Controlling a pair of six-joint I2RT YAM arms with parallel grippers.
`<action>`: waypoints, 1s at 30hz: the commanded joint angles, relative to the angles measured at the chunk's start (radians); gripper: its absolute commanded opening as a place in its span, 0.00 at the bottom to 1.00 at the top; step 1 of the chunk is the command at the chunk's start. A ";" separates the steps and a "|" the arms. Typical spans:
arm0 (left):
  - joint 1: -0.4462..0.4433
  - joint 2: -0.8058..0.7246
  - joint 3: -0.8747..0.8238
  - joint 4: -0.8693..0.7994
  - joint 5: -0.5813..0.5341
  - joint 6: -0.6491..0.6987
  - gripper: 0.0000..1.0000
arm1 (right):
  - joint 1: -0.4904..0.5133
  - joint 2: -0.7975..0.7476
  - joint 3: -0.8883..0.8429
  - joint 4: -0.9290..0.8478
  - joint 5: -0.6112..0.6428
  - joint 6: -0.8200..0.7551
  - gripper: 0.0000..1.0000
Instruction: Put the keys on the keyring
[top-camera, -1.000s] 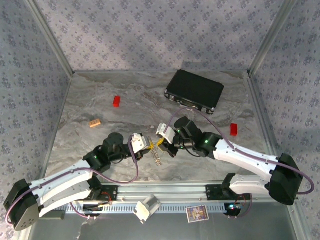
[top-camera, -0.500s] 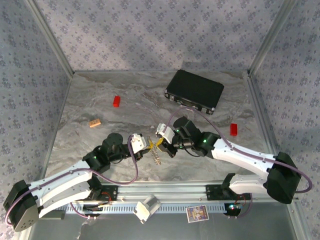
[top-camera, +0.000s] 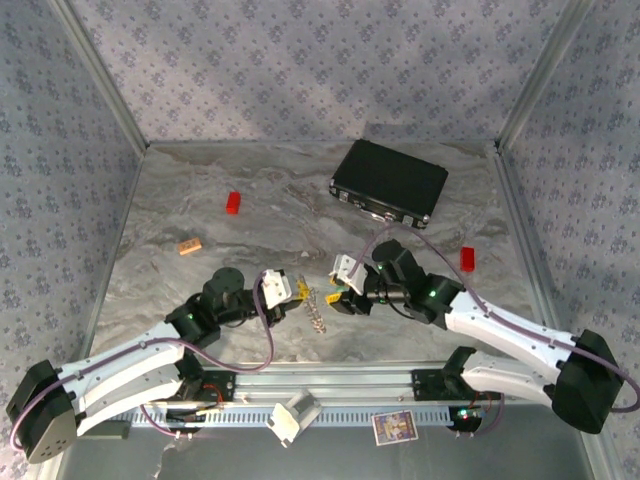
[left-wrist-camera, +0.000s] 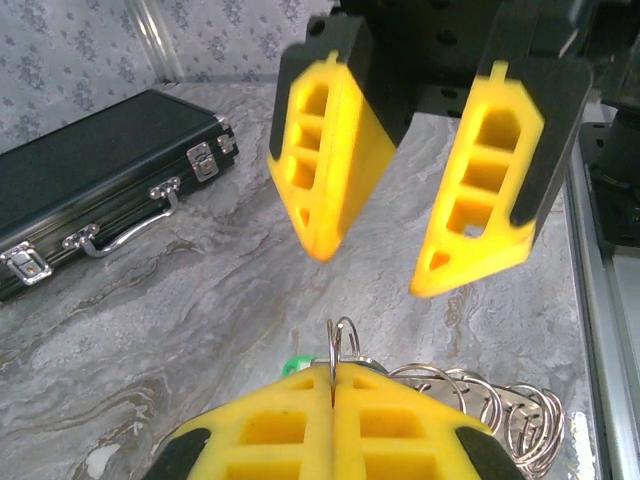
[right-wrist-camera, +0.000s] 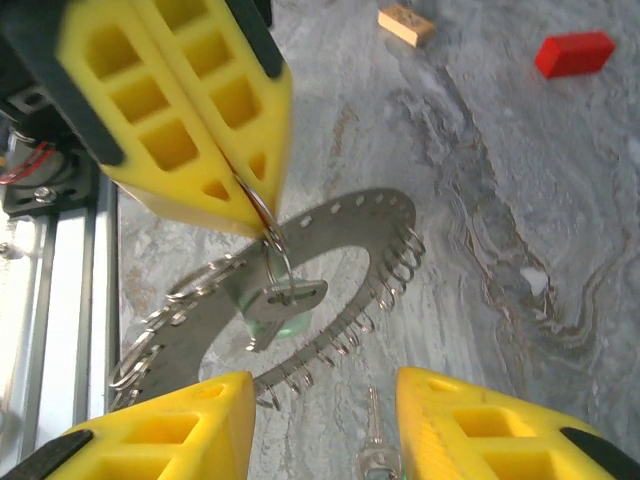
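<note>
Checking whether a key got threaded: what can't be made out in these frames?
- Top external: keyring is too small, so what hangs on it is unreadable.
- Left wrist: left end effector hides most of the keyring.
- Right wrist: loose key is cut off by the bottom edge. Whether the hanging key sits fully on its loop is unclear.

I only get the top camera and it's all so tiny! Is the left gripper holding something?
Observer: Yes, the right wrist view shows the left gripper shut on a small loop of the keyring.
Operator: Anything hanging on it?
Observer: One key with a mint-green head hangs from that loop.
Operator: And the other arm?
Observer: The right gripper is open and holds nothing; the left wrist view shows it facing the left one.
</note>
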 joint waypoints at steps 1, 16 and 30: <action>-0.007 -0.008 -0.015 0.092 0.075 0.046 0.00 | -0.011 -0.011 0.005 0.022 -0.096 -0.061 0.40; -0.007 -0.011 -0.015 0.106 0.098 0.082 0.00 | 0.008 0.036 0.047 -0.001 -0.140 -0.029 0.27; -0.006 0.031 -0.001 0.129 0.116 0.081 0.00 | 0.015 0.065 0.042 0.027 -0.146 -0.018 0.10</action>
